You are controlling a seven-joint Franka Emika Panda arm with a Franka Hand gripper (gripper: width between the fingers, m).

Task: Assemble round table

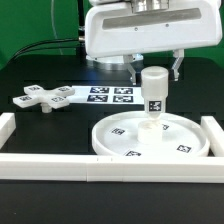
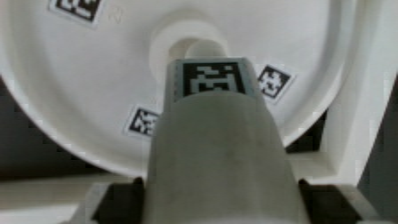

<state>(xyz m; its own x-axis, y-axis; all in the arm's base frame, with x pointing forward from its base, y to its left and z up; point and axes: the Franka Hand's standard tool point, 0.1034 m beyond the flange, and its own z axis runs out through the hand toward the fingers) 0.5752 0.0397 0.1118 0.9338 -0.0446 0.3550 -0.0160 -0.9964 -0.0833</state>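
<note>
The large white rimmed disc [image 1: 150, 140] lies flat on the black table, tags on its face. The short cylinder leg [image 1: 154, 95] stands upright over the disc's central hub, a tag on its side. My gripper [image 1: 155, 68] is shut on the leg's top end, directly above the hub. In the wrist view the leg [image 2: 217, 130] runs down between the black finger pads [image 2: 121, 200] onto the disc [image 2: 107, 90]. The cross-shaped foot [image 1: 42, 98] lies flat at the exterior view's left, apart from the disc.
The marker board [image 1: 110, 95] lies behind the disc. Long white border rails [image 1: 50, 165] run along the front, with short ends at the left [image 1: 5, 125] and right [image 1: 212, 135]. A green wall stands behind the table.
</note>
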